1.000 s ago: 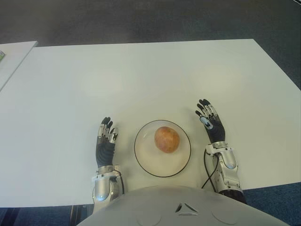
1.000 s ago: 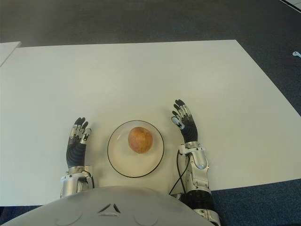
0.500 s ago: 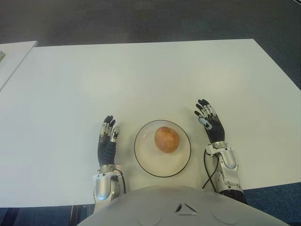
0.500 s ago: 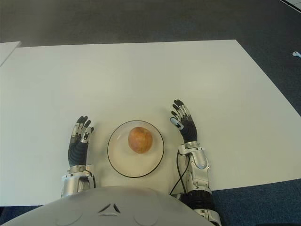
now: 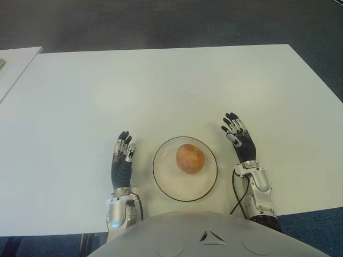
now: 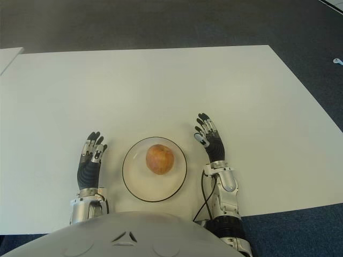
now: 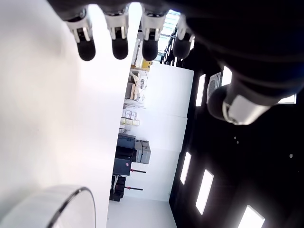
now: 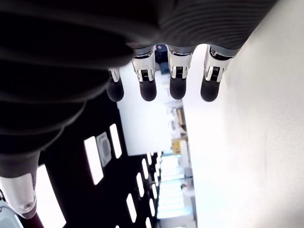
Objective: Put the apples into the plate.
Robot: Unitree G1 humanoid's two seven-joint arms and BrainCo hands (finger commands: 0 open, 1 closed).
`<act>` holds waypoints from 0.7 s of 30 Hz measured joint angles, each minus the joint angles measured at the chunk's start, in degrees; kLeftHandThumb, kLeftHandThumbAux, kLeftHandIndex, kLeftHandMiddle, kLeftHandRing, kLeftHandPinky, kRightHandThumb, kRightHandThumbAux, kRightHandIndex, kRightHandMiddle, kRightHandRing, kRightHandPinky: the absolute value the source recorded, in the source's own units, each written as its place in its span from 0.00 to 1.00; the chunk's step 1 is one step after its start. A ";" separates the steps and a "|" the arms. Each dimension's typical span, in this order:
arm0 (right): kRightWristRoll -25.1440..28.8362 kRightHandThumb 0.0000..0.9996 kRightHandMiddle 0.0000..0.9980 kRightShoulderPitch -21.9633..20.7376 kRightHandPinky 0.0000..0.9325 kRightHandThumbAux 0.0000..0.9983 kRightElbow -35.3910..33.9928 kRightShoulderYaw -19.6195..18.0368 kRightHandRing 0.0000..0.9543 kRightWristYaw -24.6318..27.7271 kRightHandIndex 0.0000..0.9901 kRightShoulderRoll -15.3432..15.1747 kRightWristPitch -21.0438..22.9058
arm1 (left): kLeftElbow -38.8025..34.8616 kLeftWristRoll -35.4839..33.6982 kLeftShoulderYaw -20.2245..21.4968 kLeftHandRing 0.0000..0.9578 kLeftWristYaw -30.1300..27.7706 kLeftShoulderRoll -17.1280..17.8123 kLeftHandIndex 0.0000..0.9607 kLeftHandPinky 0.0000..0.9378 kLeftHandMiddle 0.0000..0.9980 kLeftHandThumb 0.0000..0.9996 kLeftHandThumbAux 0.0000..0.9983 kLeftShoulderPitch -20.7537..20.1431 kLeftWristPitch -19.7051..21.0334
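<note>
— What fills the scene?

— A broad white table (image 5: 161, 85) spans nearly the whole of both eye views, with dark carpeted floor (image 5: 161, 21) beyond its far edge and at the robot's right. The corner of a second white table (image 5: 13, 61) shows at the far left.

— And on the table itself?

— Near the front edge, directly before the robot's grey torso (image 5: 214, 235), sits a round white plate (image 5: 166, 184) with a thin dark rim. It is the only dish in view.

— Where are the hands?

— They flank the plate. The left hand (image 5: 122, 160) shows just beside the plate on its left side; the right hand (image 5: 239, 140) shows just beside it on the right, reaching slightly farther from the torso. A black cable (image 5: 236, 195) loops by the right wrist.

— Is either one holding anything?

— No. The left hand's fingers (image 7: 114, 40) are stretched out straight with the thumb set apart, gripping nothing. The right hand's fingers (image 8: 176, 80) are likewise extended side by side and empty.

— And the fruit?

— One yellow-red apple (image 5: 190, 158) lies in the plate, a little toward its far side, apart from both hands.
</note>
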 measured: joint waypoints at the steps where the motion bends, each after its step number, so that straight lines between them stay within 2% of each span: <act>1: 0.00 0.20 0.09 -0.04 0.09 0.57 0.00 0.00 0.06 0.00 0.07 -0.01 0.02 | 0.00 0.00 -0.01 0.00 0.00 0.00 0.08 0.00 0.00 0.22 0.48 -0.01 0.00; 9: -0.02 0.21 0.10 -0.25 0.11 0.58 -0.04 -0.04 0.07 -0.16 0.07 -0.11 0.45 | 0.14 0.24 -0.06 0.00 0.00 0.00 0.07 0.00 0.00 0.20 0.49 -0.28 -0.12; 21: 0.00 0.21 0.08 -0.56 0.09 0.59 -0.02 -0.19 0.06 -0.29 0.06 -0.12 1.10 | 0.97 1.69 -0.12 0.00 0.00 0.06 0.01 0.00 0.00 0.17 0.50 -0.47 0.72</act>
